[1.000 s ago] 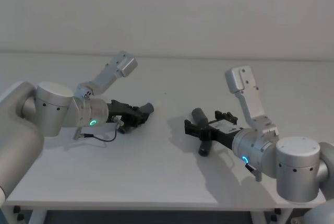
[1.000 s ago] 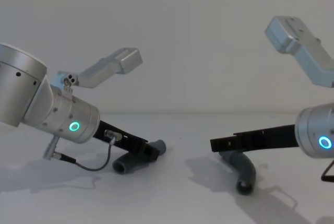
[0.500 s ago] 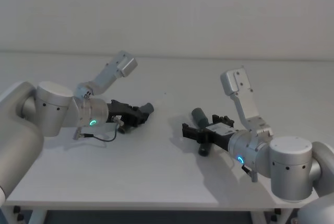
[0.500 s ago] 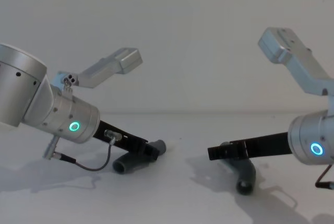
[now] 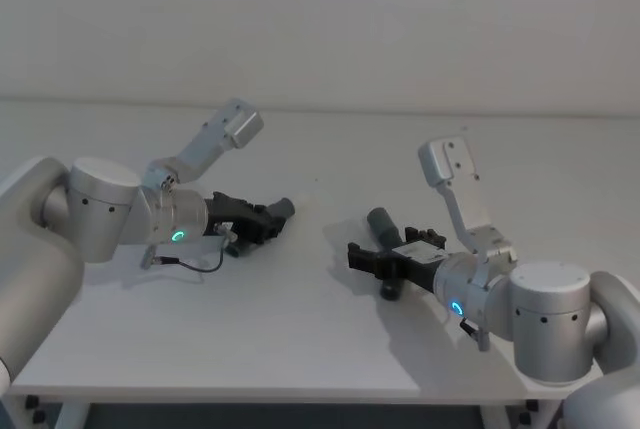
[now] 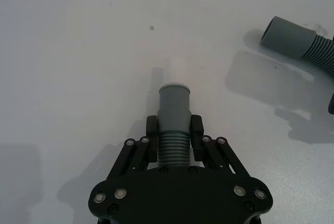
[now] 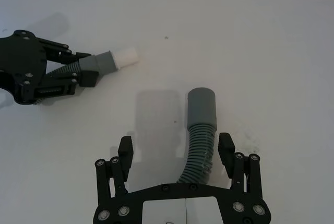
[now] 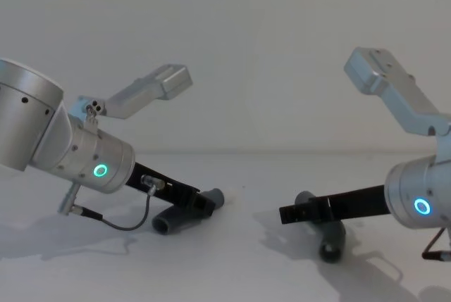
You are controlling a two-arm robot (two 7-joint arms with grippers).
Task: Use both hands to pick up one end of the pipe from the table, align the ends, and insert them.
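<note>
Clamping the ribbed middle of one hose piece (image 6: 174,151), the left tool (image 6: 174,126) has its fingers closed tight on both sides of it, well to the left of the second hose piece (image 7: 200,130). The held piece's long axis runs out of the tool toward that second piece. Its smooth cuff (image 6: 174,101) leads and is lifted a little, and a pale patch of light shows on the bench past the cuff's mouth. The bent rear end drops to the bench (image 5: 300,329).

The second hose piece lies on the bench with its long axis running away from the robot's body. One cuff (image 7: 201,104) points toward the far wall (image 5: 320,19). The ribbed part curves back so that the other round mouth (image 8: 329,250) faces the robot. The right tool (image 7: 175,141) sits low over this piece from the near side. Its fingers are spread apart on either side of the ribbed part, with a gap showing on each side, and the hose runs closer to one finger than the other.

White bench surface lies between the second hose piece and the held piece's cuff. A thin grey cable (image 8: 123,223) loops under the left arm (image 5: 100,209), far to the left of the second hose piece. The right arm (image 5: 545,314) rises to its near right.

In all there are two hose pieces, two tools, two arms each with a glowing green ring (image 8: 101,170), and two cables.
</note>
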